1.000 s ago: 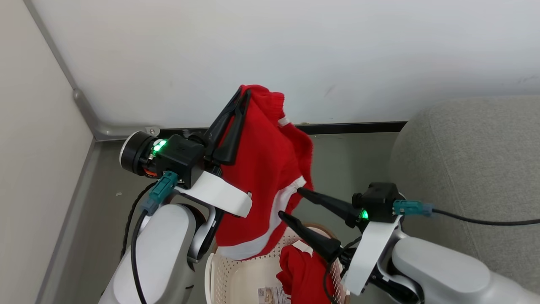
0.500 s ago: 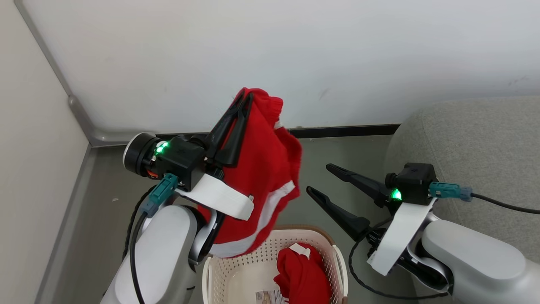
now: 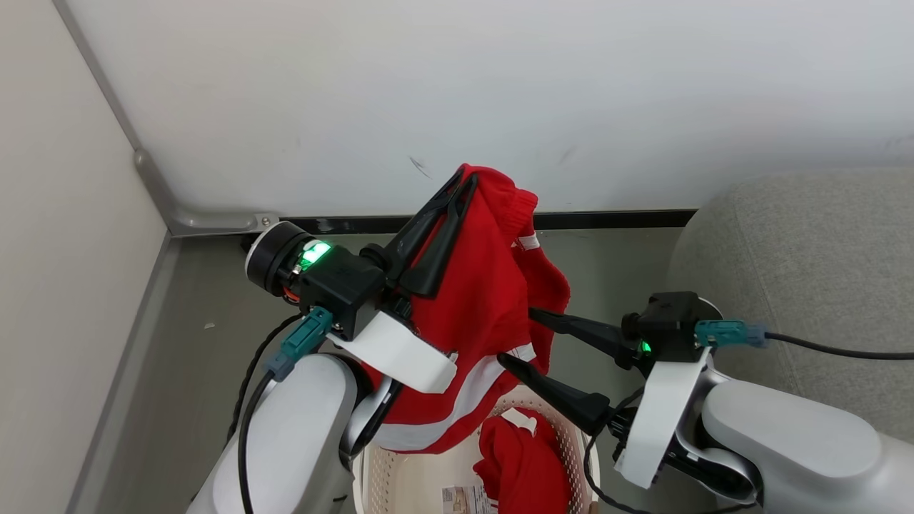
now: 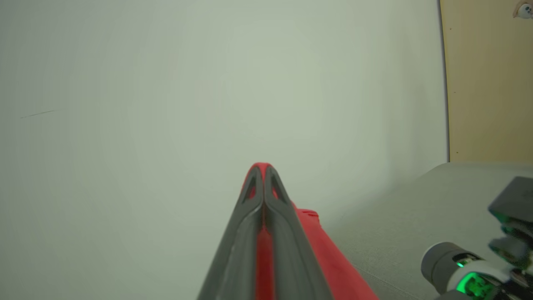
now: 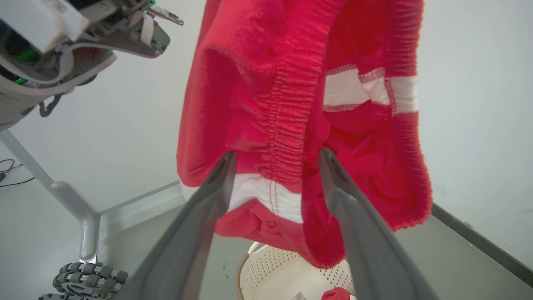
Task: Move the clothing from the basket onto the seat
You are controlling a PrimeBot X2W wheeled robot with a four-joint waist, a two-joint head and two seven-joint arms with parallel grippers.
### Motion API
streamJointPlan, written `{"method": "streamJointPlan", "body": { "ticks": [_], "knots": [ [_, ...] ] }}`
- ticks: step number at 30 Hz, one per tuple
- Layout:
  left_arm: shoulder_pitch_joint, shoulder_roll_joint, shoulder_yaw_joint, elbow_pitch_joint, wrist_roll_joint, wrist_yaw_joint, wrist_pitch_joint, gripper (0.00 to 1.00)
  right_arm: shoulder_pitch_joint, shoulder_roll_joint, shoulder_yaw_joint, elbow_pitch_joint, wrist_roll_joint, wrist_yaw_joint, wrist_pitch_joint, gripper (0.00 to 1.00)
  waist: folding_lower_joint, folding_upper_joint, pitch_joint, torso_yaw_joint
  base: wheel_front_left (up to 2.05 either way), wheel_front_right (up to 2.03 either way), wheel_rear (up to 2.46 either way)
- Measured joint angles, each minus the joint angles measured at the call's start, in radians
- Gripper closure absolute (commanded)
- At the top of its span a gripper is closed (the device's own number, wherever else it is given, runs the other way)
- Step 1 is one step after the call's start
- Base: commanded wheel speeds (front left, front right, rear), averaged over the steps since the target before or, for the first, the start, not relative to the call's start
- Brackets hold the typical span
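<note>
My left gripper (image 3: 465,177) is shut on the top edge of one piece of red clothing (image 3: 485,307), which hangs above the basket (image 3: 389,475). In the left wrist view the left gripper (image 4: 262,166) pinches red fabric (image 4: 320,254). My right gripper (image 3: 518,337) is open, its fingertips at the hanging clothing's lower right edge. Seen from the right wrist, the right gripper (image 5: 277,154) straddles a fold of that clothing (image 5: 291,83) above a white stripe. A second red piece (image 3: 521,464) lies in the basket (image 5: 270,271). The grey seat (image 3: 807,243) stands to the right.
A pale wall (image 3: 428,93) with a black baseboard (image 3: 614,218) rises close behind. A grey metal post (image 3: 153,185) runs down the left corner to the grey floor (image 3: 193,321). A black cable (image 3: 842,351) trails from the right wrist across the seat.
The left gripper has carried the hanging clothing a little to the right. The right gripper drew back half a second ago and has returned to the fabric's lower edge, still open.
</note>
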Motion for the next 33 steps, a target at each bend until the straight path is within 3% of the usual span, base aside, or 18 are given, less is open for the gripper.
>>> {"method": "streamJointPlan", "body": {
  "ticks": [14, 22, 23, 25, 27, 29, 33],
  "knots": [
    [-0.011, -0.003, -0.028, -0.012, -0.011, -0.017, 0.000, 1.00, -0.071, 0.051, 0.014, -0.021, -0.022, 0.000, 0.081, 0.00, 0.0000, 0.0000, 0.011, 0.016, 0.00, 0.00, 0.00],
    [-0.023, -0.006, -0.038, -0.012, -0.012, -0.017, -0.006, 1.00, -0.065, 0.115, 0.014, -0.018, -0.049, 0.000, 0.121, 0.00, 0.0000, 0.0000, 0.019, 0.021, 0.00, 0.00, 0.00],
    [-0.023, -0.005, -0.038, -0.012, -0.012, -0.017, -0.006, 1.00, -0.065, 0.122, 0.014, -0.019, -0.061, 0.000, 0.125, 0.07, 0.0000, 0.0000, 0.021, 0.021, 0.00, 0.00, 0.00],
    [-0.023, -0.006, -0.038, -0.008, -0.014, -0.017, -0.006, 1.00, -0.065, 0.132, 0.014, -0.019, -0.081, 0.000, 0.127, 0.53, 0.0000, 0.0000, 0.024, 0.022, 0.00, 0.00, 0.00],
    [-0.023, -0.006, -0.036, 0.001, -0.020, -0.017, -0.008, 1.00, -0.065, 0.138, 0.014, -0.019, -0.098, 0.000, 0.126, 0.71, 0.0000, 0.0000, 0.026, 0.021, 0.00, 0.00, 0.00],
    [-0.023, -0.006, -0.030, 0.014, -0.021, -0.016, -0.009, 1.00, -0.065, 0.139, 0.014, -0.021, -0.117, 0.000, 0.125, 1.00, 0.0000, 0.0000, 0.028, 0.020, 0.00, 0.00, 0.00],
    [-0.023, -0.005, -0.012, 0.053, -0.029, -0.007, -0.009, 1.00, -0.065, 0.140, 0.014, -0.024, -0.145, 0.000, 0.096, 1.00, 0.0000, 0.0001, 0.029, 0.015, 0.00, 0.00, 0.00]
  ]
}}
